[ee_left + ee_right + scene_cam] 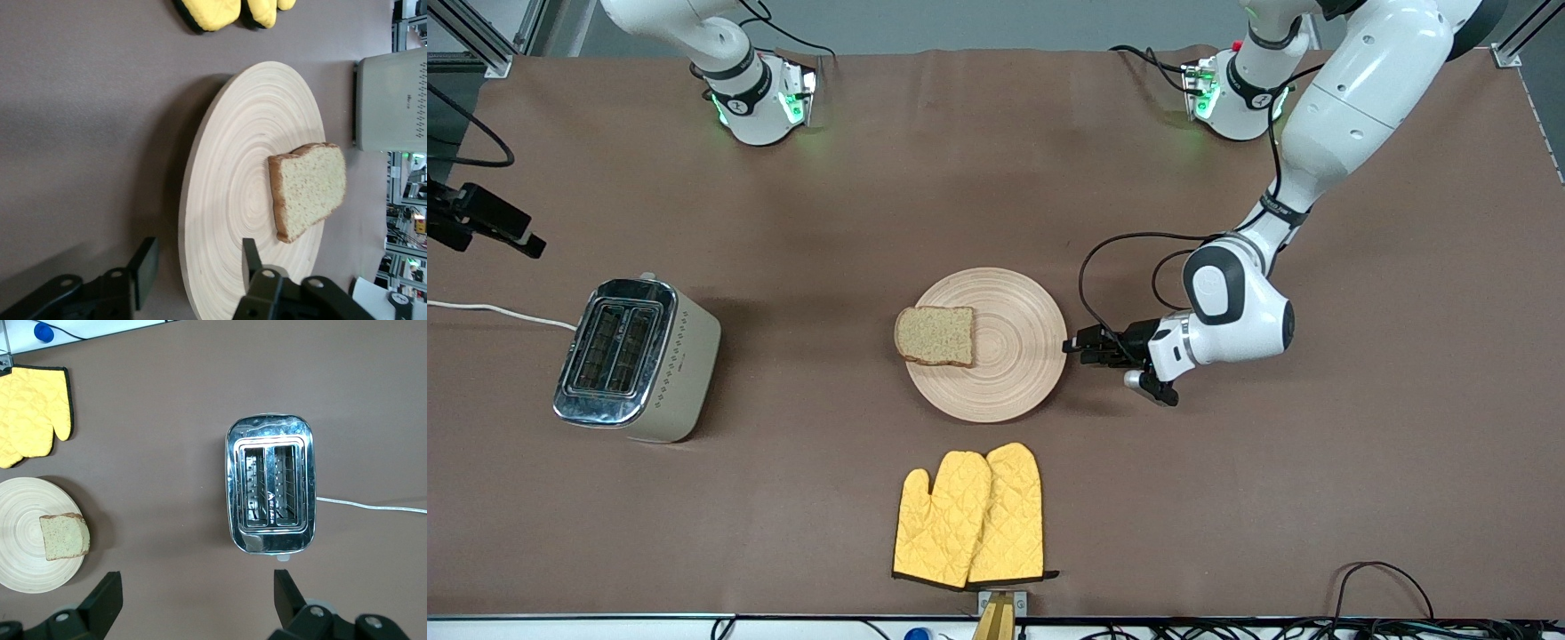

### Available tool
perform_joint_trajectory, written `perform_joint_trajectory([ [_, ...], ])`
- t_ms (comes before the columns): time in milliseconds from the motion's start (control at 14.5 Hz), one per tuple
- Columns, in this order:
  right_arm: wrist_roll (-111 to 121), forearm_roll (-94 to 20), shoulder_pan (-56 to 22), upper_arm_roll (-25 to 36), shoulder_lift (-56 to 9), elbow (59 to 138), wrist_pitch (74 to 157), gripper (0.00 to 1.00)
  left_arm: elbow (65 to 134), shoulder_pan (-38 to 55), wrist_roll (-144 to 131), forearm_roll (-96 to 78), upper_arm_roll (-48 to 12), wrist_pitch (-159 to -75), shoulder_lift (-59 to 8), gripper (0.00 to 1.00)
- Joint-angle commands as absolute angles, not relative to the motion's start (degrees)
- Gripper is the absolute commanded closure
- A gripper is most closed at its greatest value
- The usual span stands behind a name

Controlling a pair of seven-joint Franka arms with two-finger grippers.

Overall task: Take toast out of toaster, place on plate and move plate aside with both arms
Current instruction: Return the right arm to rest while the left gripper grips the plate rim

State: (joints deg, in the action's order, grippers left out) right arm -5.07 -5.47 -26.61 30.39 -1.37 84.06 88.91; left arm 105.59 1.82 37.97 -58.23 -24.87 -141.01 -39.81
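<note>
Here the squarish light-brown toast (935, 336) lies on the round pale wooden plate (1014, 373), mid-table, off-centre toward the empty cream-beige toaster (640, 359). The left gripper (195, 270) straddles the plate's rim, jaws parted, not yet clamped. The right gripper (197, 597) waits, spread wide, above the toaster. The plate looks stiff, light and smooth; rim the sensible hold, kept level lest the toast slide.
</note>
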Motion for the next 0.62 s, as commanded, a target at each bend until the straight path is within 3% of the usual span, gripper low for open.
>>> perform_joint_trajectory([
  [0,-4.8,-4.3,-26.7,30.2,-2.5,83.0,88.2,0.00,106.1,2.7,39.0,-59.9,-25.4,-144.7,-40.8,0.48],
  [345,-4.7,-1.8,-25.5,28.7,-2.5,82.9,88.0,0.00,106.1,3.8,39.1,-62.0,-25.5,-146.0,-42.4,0.57],
  [552,-4.8,-1.5,-12.4,14.5,-2.4,83.0,87.6,0.00,106.1,4.9,39.2,-64.8,-25.5,-146.0,-42.5,0.63],
])
